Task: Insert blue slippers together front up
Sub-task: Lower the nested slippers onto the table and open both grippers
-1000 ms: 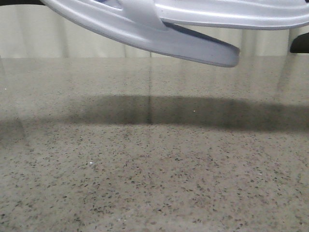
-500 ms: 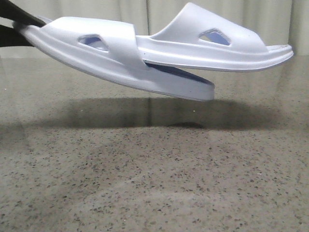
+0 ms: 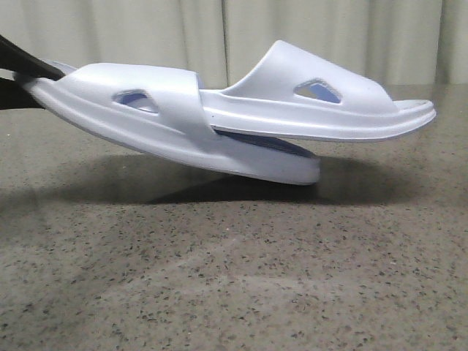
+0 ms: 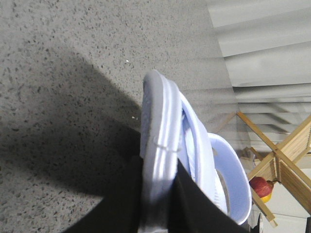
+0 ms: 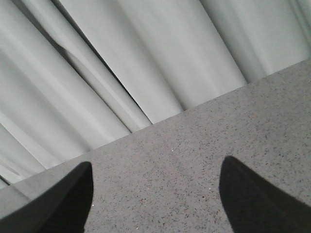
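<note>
Two very pale blue slippers are nested and held in the air just above the table. The left slipper (image 3: 146,124) tilts down to the right, its heel end close to the table top. The right slipper (image 3: 314,110) passes under the left one's strap and sticks out level to the right, strap up. My left gripper (image 3: 33,79) is shut on the left slipper's toe at the far left. In the left wrist view the left gripper (image 4: 158,194) clamps the thick sole of that slipper (image 4: 160,121). My right gripper (image 5: 155,194) is open and empty over bare table.
The speckled grey stone table (image 3: 234,278) spreads below the slippers. A pale curtain (image 3: 219,36) hangs behind it. In the left wrist view a wooden rack (image 4: 279,160) and a red and yellow object (image 4: 260,187) stand beyond the table.
The nested slippers have come down from the top of the front view to just above the table. The dark shape at the right edge is gone.
</note>
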Robot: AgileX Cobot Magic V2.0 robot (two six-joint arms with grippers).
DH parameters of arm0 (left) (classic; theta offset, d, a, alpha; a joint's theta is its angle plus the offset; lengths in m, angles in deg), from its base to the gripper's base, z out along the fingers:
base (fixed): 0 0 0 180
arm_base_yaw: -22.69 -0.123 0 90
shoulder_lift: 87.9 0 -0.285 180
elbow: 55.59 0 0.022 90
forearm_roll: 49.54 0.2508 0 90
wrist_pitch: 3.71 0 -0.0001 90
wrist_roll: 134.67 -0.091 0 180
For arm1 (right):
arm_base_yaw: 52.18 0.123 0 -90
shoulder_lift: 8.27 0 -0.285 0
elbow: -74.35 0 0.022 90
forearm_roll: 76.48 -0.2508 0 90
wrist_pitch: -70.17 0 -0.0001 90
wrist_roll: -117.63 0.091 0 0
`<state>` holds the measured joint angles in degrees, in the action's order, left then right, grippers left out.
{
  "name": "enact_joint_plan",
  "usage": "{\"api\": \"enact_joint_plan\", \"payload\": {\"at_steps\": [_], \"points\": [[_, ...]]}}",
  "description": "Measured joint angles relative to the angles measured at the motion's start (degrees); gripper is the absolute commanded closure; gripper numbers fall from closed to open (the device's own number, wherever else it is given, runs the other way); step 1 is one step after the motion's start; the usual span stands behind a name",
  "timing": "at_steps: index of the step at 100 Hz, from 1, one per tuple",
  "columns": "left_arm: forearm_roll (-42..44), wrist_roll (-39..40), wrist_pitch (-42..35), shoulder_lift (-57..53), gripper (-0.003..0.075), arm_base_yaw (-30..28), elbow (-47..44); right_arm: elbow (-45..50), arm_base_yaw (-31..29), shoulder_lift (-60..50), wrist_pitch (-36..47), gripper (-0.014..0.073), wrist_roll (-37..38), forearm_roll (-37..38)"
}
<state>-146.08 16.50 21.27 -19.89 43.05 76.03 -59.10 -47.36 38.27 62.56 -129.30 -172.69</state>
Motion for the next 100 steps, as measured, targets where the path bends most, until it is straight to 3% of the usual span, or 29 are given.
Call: {"api": "enact_joint_plan", "payload": {"at_steps": [9, 31, 40, 82, 100], "points": [[0.3, 0.0, -0.5, 0.0, 0.0629, 0.0, 0.0, 0.0, 0.0, 0.0, 0.0, 0.0122, -0.1, 0.0], [0.7, 0.0, -1.1, 0.0, 0.0348, 0.0, 0.0, 0.0, 0.0, 0.0, 0.0, 0.0122, -0.1, 0.0], [1.3, 0.0, -1.9, 0.0, 0.0276, 0.0, 0.0, 0.0, 0.0, 0.0, 0.0, 0.0122, -0.1, 0.0], [14.6, 0.0, -19.5, 0.0, 0.0263, 0.1, 0.0, 0.0, 0.0, 0.0, 0.0, 0.0122, -0.1, 0.1], [23.4, 0.0, -27.5, -0.8, 0.0263, 0.1, 0.0, 0.0, 0.0, 0.0, 2.0, 0.0122, -0.1, 4.0]]}}
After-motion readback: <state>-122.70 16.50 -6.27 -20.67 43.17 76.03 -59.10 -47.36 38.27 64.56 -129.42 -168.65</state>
